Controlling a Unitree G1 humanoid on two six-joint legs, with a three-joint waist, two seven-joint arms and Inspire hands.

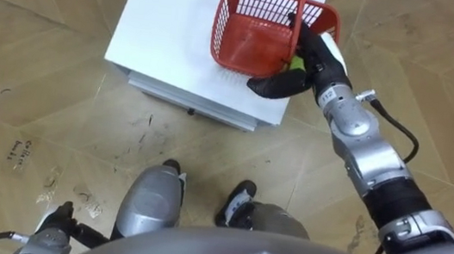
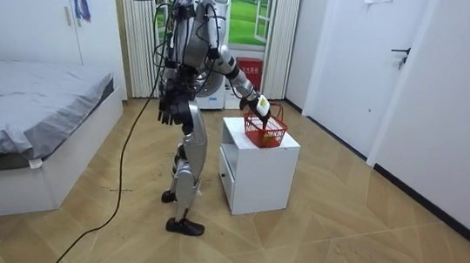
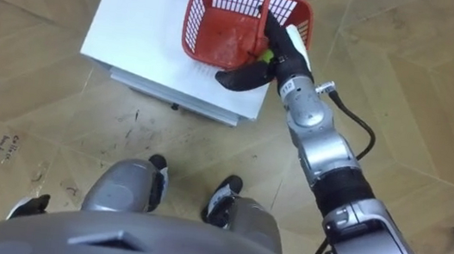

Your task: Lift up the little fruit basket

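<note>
The red plastic fruit basket (image 1: 247, 34) stands on the far right corner of a white cabinet's top (image 1: 170, 25), its handle (image 1: 298, 14) upright. A yellow-green fruit (image 1: 296, 63) peeks out beside the handle. My right hand (image 1: 313, 60) reaches over the basket's near right rim. Its fingers lie fairly straight along the handle and its thumb sticks out to the left across the rim. My left hand (image 1: 54, 229) hangs relaxed by my side. I stand close in front of the cabinet (image 2: 258, 165).
The cabinet has a drawer front facing me, and wooden floor lies all round it. A bed (image 2: 28, 101) is behind me at the room view's left. A closed door (image 2: 412, 71) and a white wall are at its right.
</note>
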